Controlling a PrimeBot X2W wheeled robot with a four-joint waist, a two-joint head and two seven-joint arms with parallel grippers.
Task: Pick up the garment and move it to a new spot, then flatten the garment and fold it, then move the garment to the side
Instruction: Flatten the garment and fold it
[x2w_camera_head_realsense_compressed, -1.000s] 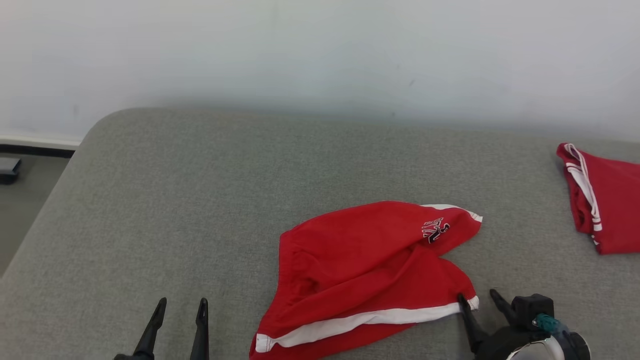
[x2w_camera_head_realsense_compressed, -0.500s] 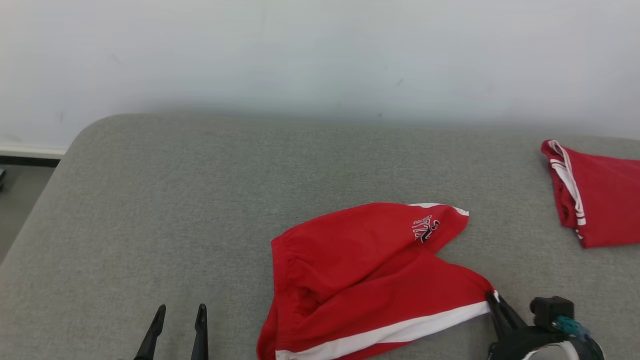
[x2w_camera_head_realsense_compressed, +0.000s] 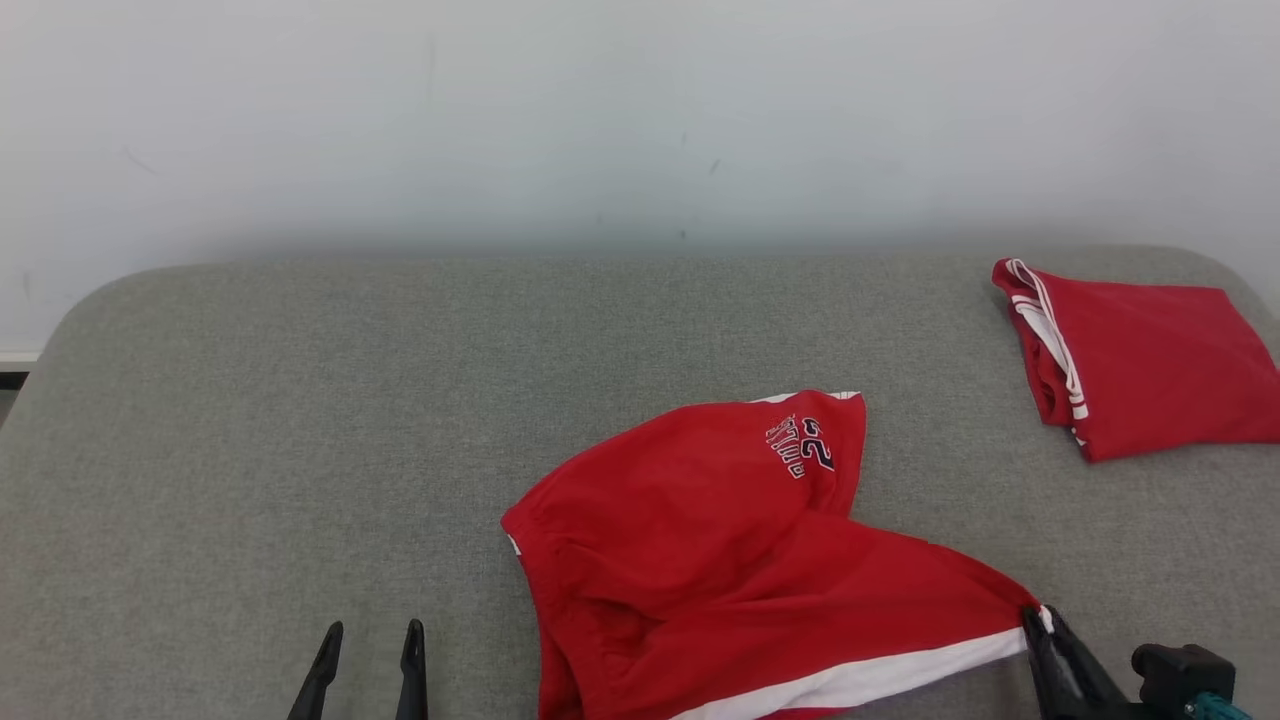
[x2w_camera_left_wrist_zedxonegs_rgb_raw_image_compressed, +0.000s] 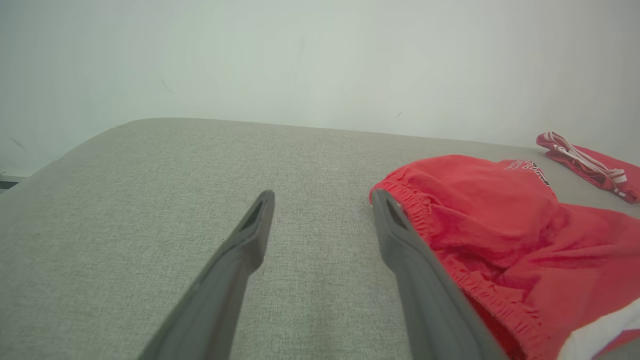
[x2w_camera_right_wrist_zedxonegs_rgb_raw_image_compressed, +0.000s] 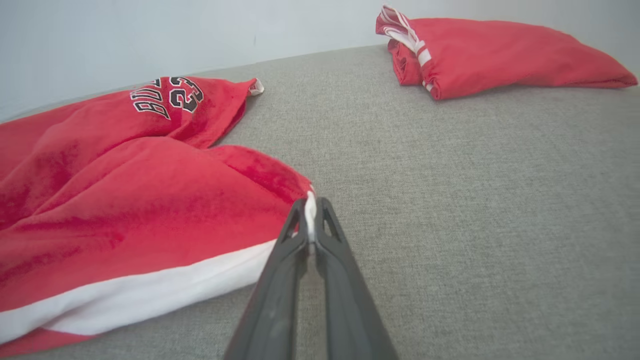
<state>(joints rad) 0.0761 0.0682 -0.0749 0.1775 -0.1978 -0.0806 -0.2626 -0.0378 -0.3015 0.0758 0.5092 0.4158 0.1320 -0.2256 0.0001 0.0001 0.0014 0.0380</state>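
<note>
Red shorts (x2w_camera_right_wrist_zedxonegs_rgb_raw_image_compressed: 125, 200): "BULLS 23" is printed; lower edge cut off.
Right gripper (x2w_camera_right_wrist_zedxonegs_rgb_raw_image_compressed: 311, 204): clamped on white hem (x2w_camera_right_wrist_zedxonegs_rgb_raw_image_compressed: 150, 295).
Left gripper (x2w_camera_left_wrist_zedxonegs_rgb_raw_image_compressed: 322, 196): held wide.

Plain room, grey padded surface (x2w_camera_head_realsense_compressed: 300, 400), white wall (x2w_camera_head_realsense_compressed: 600, 100) (scuffed)

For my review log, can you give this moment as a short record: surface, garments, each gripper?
surface: grey fabric-covered table
shorts: red, rumpled, white stripe along one hem
folded garment: red, far right, apart from the shorts
left gripper: jaws open, holding nothing, left of the shorts
right gripper: jaws shut on the shorts' white hem corner
</note>
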